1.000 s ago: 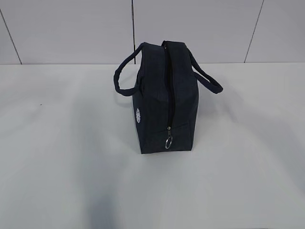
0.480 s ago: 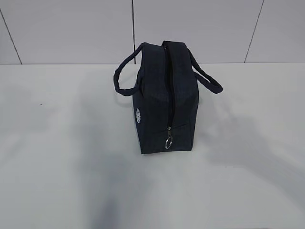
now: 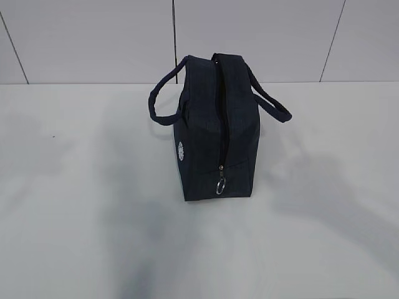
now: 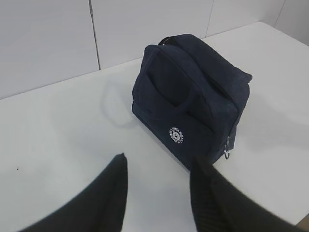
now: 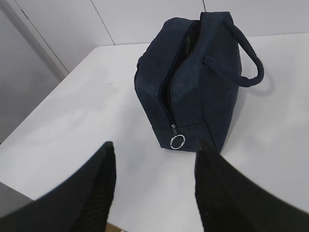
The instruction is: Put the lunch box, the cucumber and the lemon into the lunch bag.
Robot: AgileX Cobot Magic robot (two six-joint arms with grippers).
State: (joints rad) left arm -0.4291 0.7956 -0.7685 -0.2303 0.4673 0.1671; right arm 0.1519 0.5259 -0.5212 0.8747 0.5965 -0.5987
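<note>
The lunch bag (image 3: 218,137) stands upright in the middle of the white table, dark navy with two loop handles. Its top zipper shows as a dark slit, and the metal ring pull (image 3: 221,185) hangs at the near end. In the left wrist view the lunch bag (image 4: 193,92) shows its round white logo (image 4: 176,135). My left gripper (image 4: 159,157) is open and empty, short of that side. My right gripper (image 5: 157,143) is open and empty too, high up and well short of the lunch bag (image 5: 193,82) and its ring pull (image 5: 177,141). The lunch box, the cucumber and the lemon are out of view.
The white table (image 3: 75,187) runs back to a grey panelled wall (image 3: 93,37). In the right wrist view the table's edge (image 5: 29,188) lies close at the lower left. The bag's handles (image 3: 163,103) droop out to both sides.
The bag has not moved. Only faint shadows on the table shift a little.
</note>
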